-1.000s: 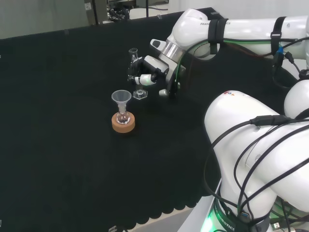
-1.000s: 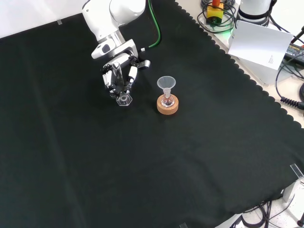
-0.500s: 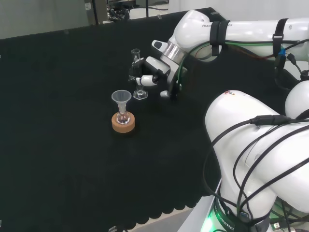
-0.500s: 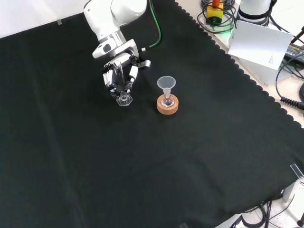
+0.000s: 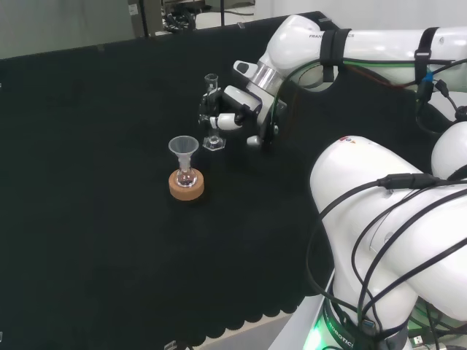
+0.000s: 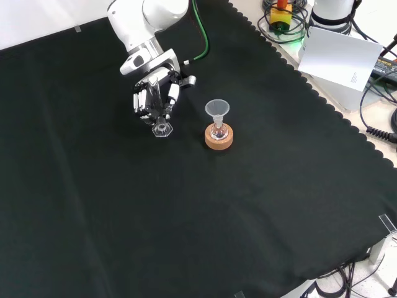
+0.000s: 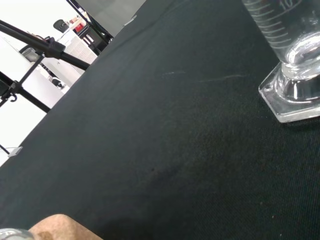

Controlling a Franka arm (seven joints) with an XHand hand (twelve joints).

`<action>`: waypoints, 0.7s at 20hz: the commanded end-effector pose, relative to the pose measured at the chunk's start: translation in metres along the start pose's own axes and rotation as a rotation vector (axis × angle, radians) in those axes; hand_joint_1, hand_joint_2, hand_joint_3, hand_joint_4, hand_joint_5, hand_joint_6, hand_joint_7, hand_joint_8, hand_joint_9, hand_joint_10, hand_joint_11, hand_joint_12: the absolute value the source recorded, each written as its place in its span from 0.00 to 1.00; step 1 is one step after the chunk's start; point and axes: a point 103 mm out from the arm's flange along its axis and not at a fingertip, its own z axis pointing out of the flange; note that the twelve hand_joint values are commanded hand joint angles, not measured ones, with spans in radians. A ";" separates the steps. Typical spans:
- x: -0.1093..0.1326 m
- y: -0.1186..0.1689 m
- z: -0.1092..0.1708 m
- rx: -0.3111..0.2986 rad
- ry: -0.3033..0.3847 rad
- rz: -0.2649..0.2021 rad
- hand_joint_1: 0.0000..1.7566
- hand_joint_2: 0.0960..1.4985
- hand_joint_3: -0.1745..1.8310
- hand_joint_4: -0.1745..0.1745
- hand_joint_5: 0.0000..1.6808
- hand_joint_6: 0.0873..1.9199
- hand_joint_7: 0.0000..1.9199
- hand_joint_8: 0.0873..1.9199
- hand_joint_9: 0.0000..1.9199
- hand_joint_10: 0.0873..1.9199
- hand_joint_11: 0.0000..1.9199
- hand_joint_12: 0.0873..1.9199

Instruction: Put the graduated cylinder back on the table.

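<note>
While the black cloth (image 6: 260, 205) takes up most of what you see, the white arm (image 5: 343, 51) reaches in from the right of the head view and comes down from the top of the front view. Your hand (image 5: 232, 109) sits at its end, with the fingers (image 6: 144, 101) curled round the graduated cylinder (image 5: 211, 109). You've got the cylinder upright, its hexagonal base (image 6: 162, 129) down on the cloth, or so it looks in the wrist view, where the foot (image 7: 292, 95) rests flat on the fabric. Its clear tube is hard to follow: in the front view the fingers cover part of it, and in the wrist view its upper part is cut off by the edge. Just right of the cylinder in the front view stands a cork ring (image 6: 219, 138) carrying a small flask (image 6: 217, 131) with a clear funnel (image 6: 217, 110) in its neck. What the flask holds, you can't tell.
</note>
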 end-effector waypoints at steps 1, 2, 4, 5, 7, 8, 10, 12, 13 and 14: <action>-0.001 -0.002 -0.001 -0.002 0.025 -0.001 0.58 0.75 0.07 0.48 0.47 0.49 0.42 0.29 0.63 0.00 0.40 0.57; -0.001 -0.002 -0.002 -0.003 0.026 -0.001 0.57 0.75 0.04 0.47 0.47 0.44 0.41 0.28 0.62 0.00 0.39 0.57; -0.002 -0.003 -0.003 -0.006 0.029 -0.001 0.55 0.75 0.01 0.45 0.46 0.39 0.40 0.28 0.60 0.00 0.36 0.59; -0.002 -0.003 -0.003 -0.004 0.029 -0.001 0.55 0.74 0.01 0.44 0.45 0.38 0.39 0.28 0.60 0.00 0.35 0.59; -0.003 -0.004 -0.003 -0.001 0.032 0.005 0.53 0.73 0.00 0.43 0.43 0.37 0.38 0.27 0.58 0.00 0.32 0.61; -0.003 -0.004 -0.004 0.001 0.034 0.007 0.53 0.72 0.00 0.43 0.43 0.37 0.38 0.27 0.58 0.00 0.32 0.61; -0.004 -0.004 -0.005 0.007 0.035 0.011 0.53 0.71 0.00 0.42 0.42 0.36 0.37 0.27 0.58 0.00 0.31 0.62; -0.005 -0.003 -0.003 0.008 0.033 0.012 0.52 0.71 0.00 0.42 0.42 0.36 0.37 0.27 0.57 0.00 0.31 0.62; -0.005 -0.003 -0.003 0.008 0.033 0.012 0.52 0.71 0.00 0.42 0.42 0.36 0.37 0.27 0.57 0.00 0.30 0.62; -0.005 -0.003 -0.003 0.009 0.032 0.013 0.52 0.71 0.00 0.41 0.42 0.36 0.37 0.27 0.57 0.00 0.30 0.62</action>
